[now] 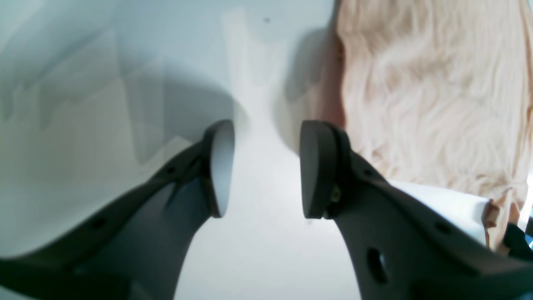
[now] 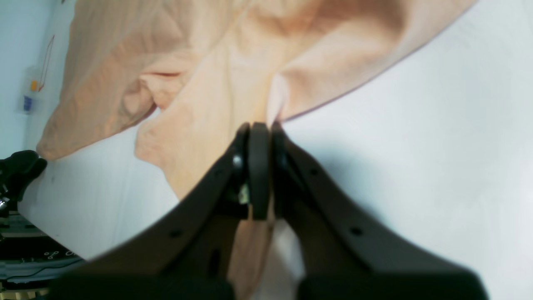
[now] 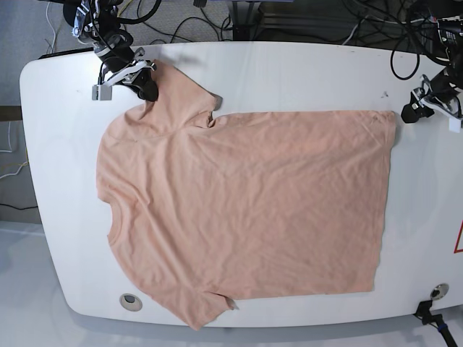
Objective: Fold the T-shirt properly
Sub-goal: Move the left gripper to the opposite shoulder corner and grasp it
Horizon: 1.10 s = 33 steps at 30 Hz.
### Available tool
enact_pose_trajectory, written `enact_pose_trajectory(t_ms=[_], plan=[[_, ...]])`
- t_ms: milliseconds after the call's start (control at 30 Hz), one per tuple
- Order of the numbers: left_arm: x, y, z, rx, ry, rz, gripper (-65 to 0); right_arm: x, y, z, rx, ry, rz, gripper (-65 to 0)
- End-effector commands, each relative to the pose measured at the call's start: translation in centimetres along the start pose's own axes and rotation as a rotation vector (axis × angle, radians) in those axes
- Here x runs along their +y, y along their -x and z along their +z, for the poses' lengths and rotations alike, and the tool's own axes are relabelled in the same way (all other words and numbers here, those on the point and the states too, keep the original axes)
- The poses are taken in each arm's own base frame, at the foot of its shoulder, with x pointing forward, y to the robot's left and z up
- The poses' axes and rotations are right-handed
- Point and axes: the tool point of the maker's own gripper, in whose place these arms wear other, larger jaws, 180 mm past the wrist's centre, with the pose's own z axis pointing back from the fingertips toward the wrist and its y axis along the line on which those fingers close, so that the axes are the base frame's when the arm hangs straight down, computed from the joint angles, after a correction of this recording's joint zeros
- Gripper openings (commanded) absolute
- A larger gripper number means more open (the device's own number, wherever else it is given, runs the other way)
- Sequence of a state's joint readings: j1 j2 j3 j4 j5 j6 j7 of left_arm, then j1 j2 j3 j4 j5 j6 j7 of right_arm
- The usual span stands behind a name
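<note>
Cloth under test: a large peach-pink short-sleeved cotton T-shirt [image 3: 246, 210], spread nearly flat and plain side up across the white rounded-corner counter [image 3: 289, 72]. In the base view the collar end lies toward the frame's left and the hem toward the right, where the hem runs as a roughly straight edge. The lower sleeve reaches the counter's near edge; the upper sleeve is drawn out toward the far left corner. Fine wrinkles cover the whole body, with a small bunched fold where the upper sleeve meets the body. Right claw [image 2: 260, 137]: jaws together, clamped on the edge of the T-shirt at that upper sleeve; the right wrist view shows fabric passing between the dark pads and trailing below them, and the cloth around the grip is pulled into raised creases. Left claw [image 1: 266, 166]: jaws apart, nothing between the pads, only bare counter behind the gap. It sits just beside the hem's far corner, with peach fabric to one side of the fingers in the left wrist view; contact with the cloth cannot be told. Dark cables [image 3: 304, 22] lie beyond the counter's far edge.
</note>
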State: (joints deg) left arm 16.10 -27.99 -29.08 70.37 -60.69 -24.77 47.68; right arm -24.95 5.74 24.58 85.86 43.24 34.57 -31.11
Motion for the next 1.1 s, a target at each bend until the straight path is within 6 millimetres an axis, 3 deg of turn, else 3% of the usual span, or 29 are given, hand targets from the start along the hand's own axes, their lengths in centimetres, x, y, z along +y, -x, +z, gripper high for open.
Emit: enact_pose_trajectory(t_ms=[0, 500, 867, 933, 967, 1000, 1067], plan=[[-1.0, -1.8, 0.2, -0.033, 0.026, -0.053, -40.2, -0.8, 1.3, 0.4, 0.062, 0.034, 0.002, -65.0], [-1.6, -0.8, -0.9, -0.001, 0.046, -0.066, -40.0, -0.9, 1.9, 0.3, 0.089, 0.043, 0.035, -65.0], [-2.7, 1.8, -2.5, 0.085, 0.061, -0.11, -42.9, -0.8, 2.1, 0.4, 0.096, 0.041, 0.033, -65.0], [-2.8, 1.8, -2.5, 0.092, 0.061, -0.118, -49.1, -0.8, 2.0, 0.4, 0.094, 0.042, 0.034, -65.0], [-2.8, 2.3, -2.6, 0.108, 0.066, -0.117, -59.4, -0.8, 2.0, 0.4, 0.094, 0.039, 0.036, -65.0], [-2.9, 2.4, -2.6, 0.111, 0.069, -0.117, -65.0, -0.8, 2.1, 0.4, 0.1, 0.04, 0.036, -65.0], [-3.0, 2.5, -2.6, 0.116, 0.074, -0.115, -65.0, -0.9, 2.1, 0.5, 0.1, 0.043, 0.032, -65.0]])
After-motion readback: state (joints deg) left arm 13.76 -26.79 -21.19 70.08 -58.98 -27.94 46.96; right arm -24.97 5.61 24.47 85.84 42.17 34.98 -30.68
